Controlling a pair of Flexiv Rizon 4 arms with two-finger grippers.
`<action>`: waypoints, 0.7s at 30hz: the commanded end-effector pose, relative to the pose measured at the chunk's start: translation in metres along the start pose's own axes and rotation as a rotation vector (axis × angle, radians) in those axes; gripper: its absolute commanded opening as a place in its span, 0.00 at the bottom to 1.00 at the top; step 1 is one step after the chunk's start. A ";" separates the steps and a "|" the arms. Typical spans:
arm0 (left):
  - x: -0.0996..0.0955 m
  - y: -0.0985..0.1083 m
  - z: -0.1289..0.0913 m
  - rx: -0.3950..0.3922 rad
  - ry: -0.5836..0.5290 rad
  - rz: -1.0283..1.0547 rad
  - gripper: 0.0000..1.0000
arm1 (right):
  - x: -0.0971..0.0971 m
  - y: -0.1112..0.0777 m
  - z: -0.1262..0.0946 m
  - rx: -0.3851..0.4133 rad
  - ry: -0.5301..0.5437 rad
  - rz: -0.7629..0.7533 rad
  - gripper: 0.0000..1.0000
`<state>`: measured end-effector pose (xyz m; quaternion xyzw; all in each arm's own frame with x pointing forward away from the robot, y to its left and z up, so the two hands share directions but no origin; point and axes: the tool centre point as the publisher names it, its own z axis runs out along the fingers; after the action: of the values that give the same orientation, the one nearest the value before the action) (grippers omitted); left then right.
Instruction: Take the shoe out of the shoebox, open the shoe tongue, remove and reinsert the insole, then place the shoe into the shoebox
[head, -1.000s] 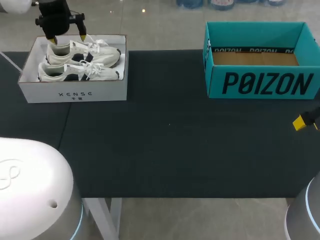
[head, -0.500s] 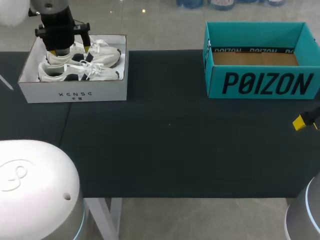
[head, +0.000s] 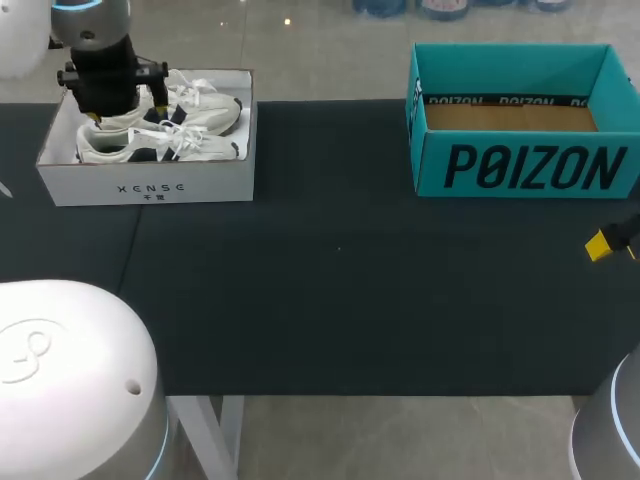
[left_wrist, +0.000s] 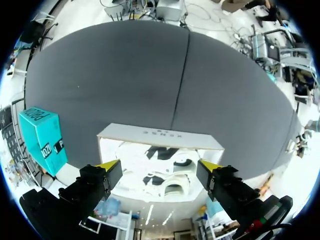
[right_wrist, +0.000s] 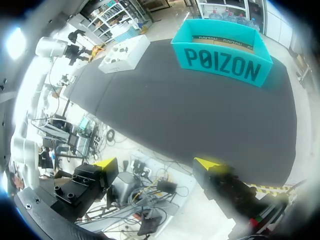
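Two white sneakers with dark patches lie side by side in a white shoebox (head: 145, 185) at the table's far left. My left gripper (head: 120, 105) hangs over the heel end of the rear sneaker (head: 205, 110), open. In the left wrist view the gripper (left_wrist: 159, 167) spans both sneakers (left_wrist: 167, 177) inside the white shoebox (left_wrist: 160, 136), with its yellow tips apart and touching nothing I can see. At the table's right edge my right gripper (head: 610, 240) is far from the shoes. In the right wrist view the gripper (right_wrist: 156, 164) is open and empty.
A teal box (head: 520, 120) stands open at the far right, its brown floor bare; it also shows in the left wrist view as a teal box (left_wrist: 42, 132) and in the right wrist view (right_wrist: 222, 52). Dark mat (head: 340, 280) covers the table between the boxes.
My left gripper has come toward me and slightly left, from above the white shoebox's back wall to over the sneakers. The right arm has not moved.
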<state>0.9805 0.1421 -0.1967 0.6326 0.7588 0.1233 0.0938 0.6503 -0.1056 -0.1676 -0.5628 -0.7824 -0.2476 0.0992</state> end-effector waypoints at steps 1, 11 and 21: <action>0.026 0.020 0.027 0.072 -0.016 -0.019 1.00 | -0.001 0.001 0.001 0.004 -0.001 0.001 1.00; 0.074 0.046 0.087 0.219 0.008 -0.097 1.00 | -0.001 0.001 0.001 0.004 -0.001 0.001 1.00; 0.097 0.076 0.126 0.304 -0.002 -0.022 1.00 | -0.001 0.001 0.001 0.004 -0.001 0.001 1.00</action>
<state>1.0515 0.2531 -0.2859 0.6244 0.7791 0.0467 0.0326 0.6503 -0.1057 -0.1676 -0.5628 -0.7824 -0.2476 0.0992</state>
